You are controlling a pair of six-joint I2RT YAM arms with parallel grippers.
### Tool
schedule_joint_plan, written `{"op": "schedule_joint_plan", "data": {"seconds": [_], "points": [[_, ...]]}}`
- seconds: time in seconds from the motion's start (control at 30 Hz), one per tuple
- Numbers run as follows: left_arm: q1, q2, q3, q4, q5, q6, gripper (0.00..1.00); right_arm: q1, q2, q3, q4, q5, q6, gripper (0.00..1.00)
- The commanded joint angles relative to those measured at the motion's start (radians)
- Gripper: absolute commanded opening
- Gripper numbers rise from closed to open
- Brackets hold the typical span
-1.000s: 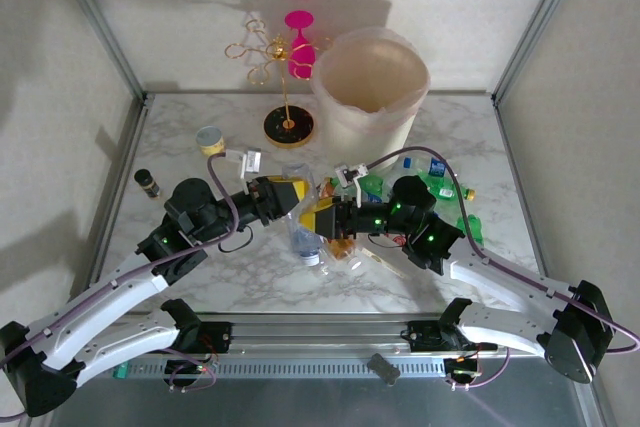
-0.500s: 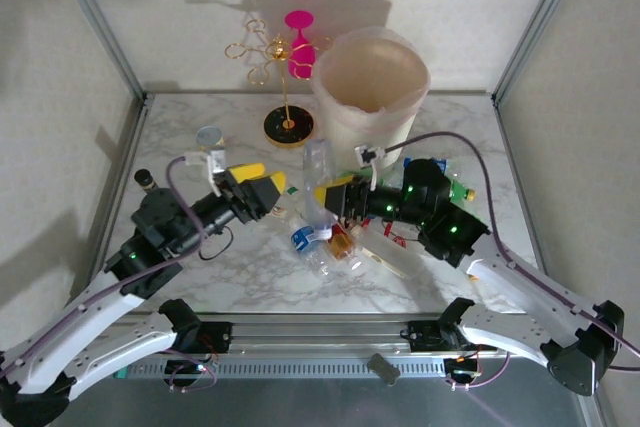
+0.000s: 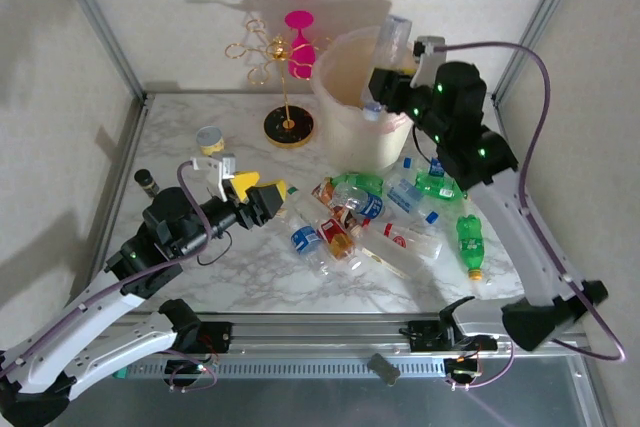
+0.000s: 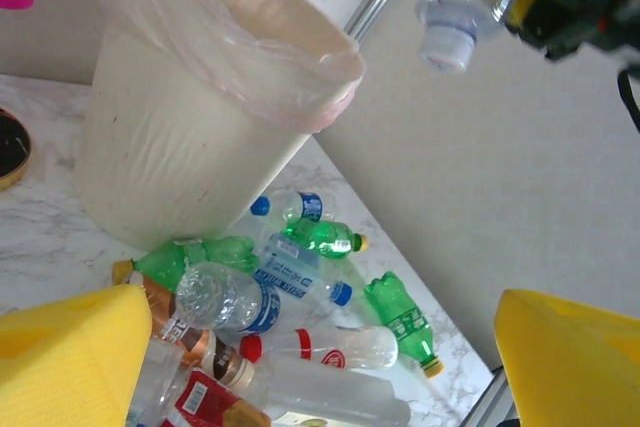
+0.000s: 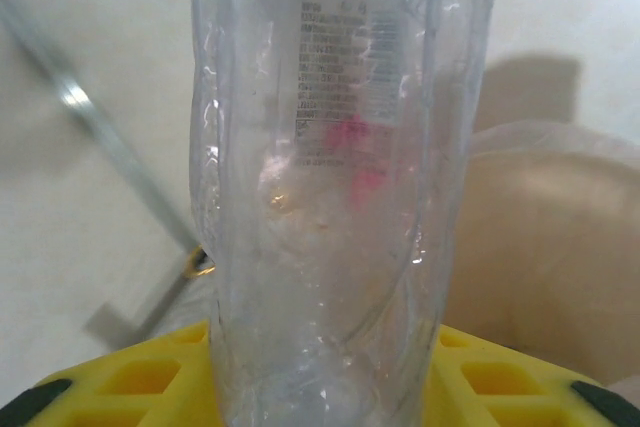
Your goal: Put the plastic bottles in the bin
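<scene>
While the right gripper (image 3: 392, 75) hangs over the bin (image 3: 345, 142), it pinches a clear bottle (image 3: 393, 39), which is tilted with its cap end down above the bin's mouth. Bin stands at the far side of the desk (image 3: 190, 267), right of a gold stand (image 3: 288, 125). Left gripper (image 3: 268, 199) hovers high over the desk, yellow fingers (image 4: 70, 347) spread with nothing between them, just left of the heap. Other bottles (image 3: 385, 232) lie in a loose heap in front of the bin: clear ones with blue and red labels, some green. One green bottle (image 3: 470, 243) lies at the heap's right edge. Cup (image 3: 209, 139) and dark vial (image 3: 147, 182) sit well to the left.
</scene>
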Motion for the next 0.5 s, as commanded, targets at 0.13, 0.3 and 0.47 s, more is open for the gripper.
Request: {"op": "schedule_joint_plan", "data": {"seconds": [0.13, 0.3, 0.47], "points": [[-0.006, -0.007, -0.032, -0.010, 0.008, 0.052, 0.88, -0.098, 0.252, 0.218, -0.074, 0.076, -0.102, 0.45], [-0.006, -0.011, -0.053, -0.003, 0.021, 0.046, 0.88, -0.111, 0.441, 0.390, -0.191, 0.064, -0.116, 0.45], [-0.006, -0.011, -0.068, 0.011, 0.032, 0.045, 0.88, -0.111, 0.585, 0.492, -0.268, 0.009, -0.113, 0.47]]}}
